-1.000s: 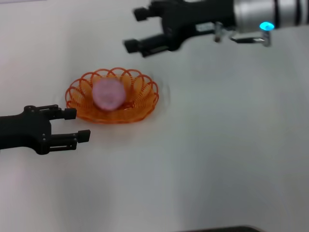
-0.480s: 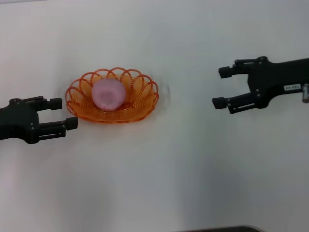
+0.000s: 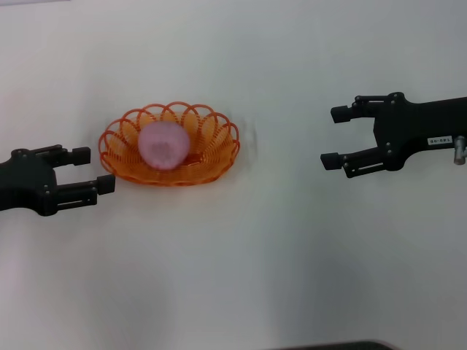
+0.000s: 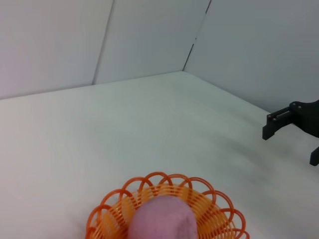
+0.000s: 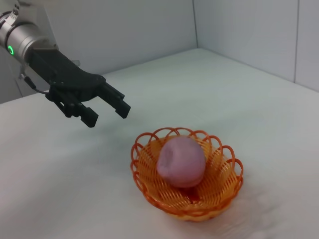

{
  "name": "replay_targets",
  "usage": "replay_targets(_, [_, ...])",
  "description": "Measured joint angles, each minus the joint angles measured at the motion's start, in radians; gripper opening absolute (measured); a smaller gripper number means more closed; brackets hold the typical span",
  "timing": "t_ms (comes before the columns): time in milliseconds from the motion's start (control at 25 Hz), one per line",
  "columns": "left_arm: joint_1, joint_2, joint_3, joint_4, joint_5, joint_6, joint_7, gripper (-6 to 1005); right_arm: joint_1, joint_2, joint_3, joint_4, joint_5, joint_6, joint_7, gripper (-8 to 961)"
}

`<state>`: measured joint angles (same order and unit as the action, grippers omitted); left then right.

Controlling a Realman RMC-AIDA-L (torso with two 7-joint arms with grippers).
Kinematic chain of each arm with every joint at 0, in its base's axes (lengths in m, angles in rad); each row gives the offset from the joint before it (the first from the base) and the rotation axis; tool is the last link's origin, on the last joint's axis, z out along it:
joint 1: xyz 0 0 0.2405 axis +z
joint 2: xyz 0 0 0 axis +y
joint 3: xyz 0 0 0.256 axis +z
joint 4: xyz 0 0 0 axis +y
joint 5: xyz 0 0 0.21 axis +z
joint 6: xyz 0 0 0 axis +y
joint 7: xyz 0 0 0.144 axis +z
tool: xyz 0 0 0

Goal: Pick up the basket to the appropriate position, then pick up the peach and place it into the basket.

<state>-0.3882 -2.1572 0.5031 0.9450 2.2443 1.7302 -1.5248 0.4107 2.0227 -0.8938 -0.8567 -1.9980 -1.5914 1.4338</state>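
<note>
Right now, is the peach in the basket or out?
In: the peach sits inside the basket, rim all round it, both grippers apart from it.

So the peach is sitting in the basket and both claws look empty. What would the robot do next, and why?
Probably just draw both arms back to rest. The peach already lies in the basket, the left claw is open beside the rim, and the right claw is open and well clear, so nothing seems left to grasp.

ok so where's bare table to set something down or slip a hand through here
Widest free patch: the white table between the basket and the open right gripper. The whole near side in front of both arms is bare too, as is the far side behind the basket. Tightest spot: the open left gripper sits just beside the basket's rim, with the peach filling its middle.
</note>
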Motion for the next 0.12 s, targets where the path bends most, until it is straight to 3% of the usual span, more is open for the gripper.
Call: replay_targets(120, [-0.001, -0.001, 0.0, 0.0, 0.0, 0.0, 0.0, 766, 0.001, 0.0, -0.001, 0.0, 0.0, 0.003, -0.005, 927])
